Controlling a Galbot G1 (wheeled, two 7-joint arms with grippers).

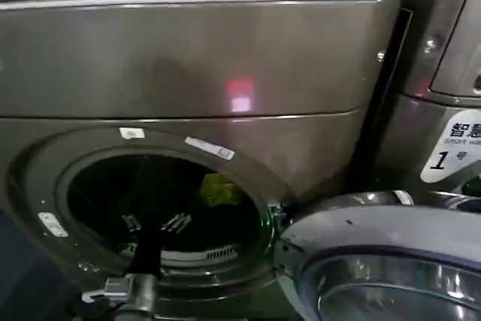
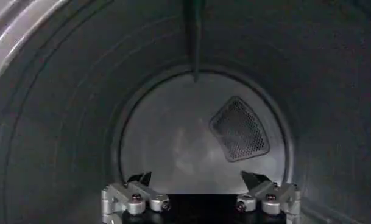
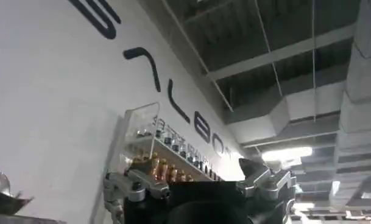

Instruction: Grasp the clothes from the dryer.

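The bronze-grey dryer (image 1: 188, 58) stands with its round porthole (image 1: 45, 186) open. A small yellow-green garment (image 1: 218, 189) lies inside the drum, toward its right side. My left arm reaches in through the opening. My left gripper (image 1: 154, 223) sits low in the drum, left of and below the garment and apart from it. In the left wrist view the left gripper (image 2: 196, 179) is open with nothing between its fingers, facing the drum's back wall (image 2: 173, 146). My right gripper (image 3: 188, 164) is open and empty, pointing up at a white wall and ceiling.
The dryer's door (image 1: 376, 261) hangs open at the lower right, close to the porthole. Another machine (image 1: 443, 73) with a white "1" label (image 1: 451, 148) stands to the right. A mesh vent (image 2: 239, 129) sits in the back wall, and a narrow dark strip (image 2: 194, 36) runs along the drum wall.
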